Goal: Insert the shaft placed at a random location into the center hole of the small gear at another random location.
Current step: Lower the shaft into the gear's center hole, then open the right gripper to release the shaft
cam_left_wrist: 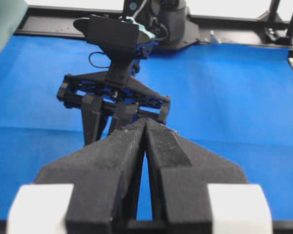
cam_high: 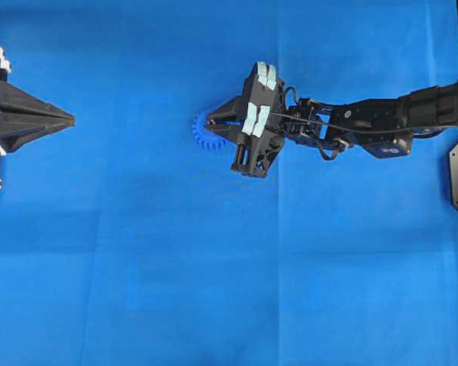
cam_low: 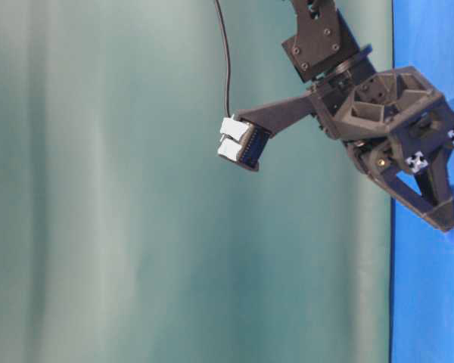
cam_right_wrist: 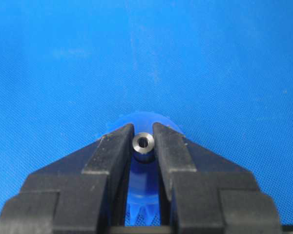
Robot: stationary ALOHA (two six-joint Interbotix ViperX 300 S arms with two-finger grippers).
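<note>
Shaft first: the tiny silver-grey metal pin [cam_right_wrist: 142, 144] sits pinched end-on between the black fingertips of the right tool [cam_right_wrist: 143, 143], showing as a shiny ring with a dark middle. Directly beneath those fingertips lies the small bright blue plastic spur gear [cam_high: 206, 133], flat on the blue worktop [cam_high: 214, 290], its teeth poking out past the tool on the side away from the wrist. I cannot see the center hole; the pin and fingers cover it. This looks like the insertion step, with the pin already in the hub. Next, I'd guess, comes letting go. Well away across the worktop, the left tool [cam_left_wrist: 145, 127] rests clenched on nothing.
</note>
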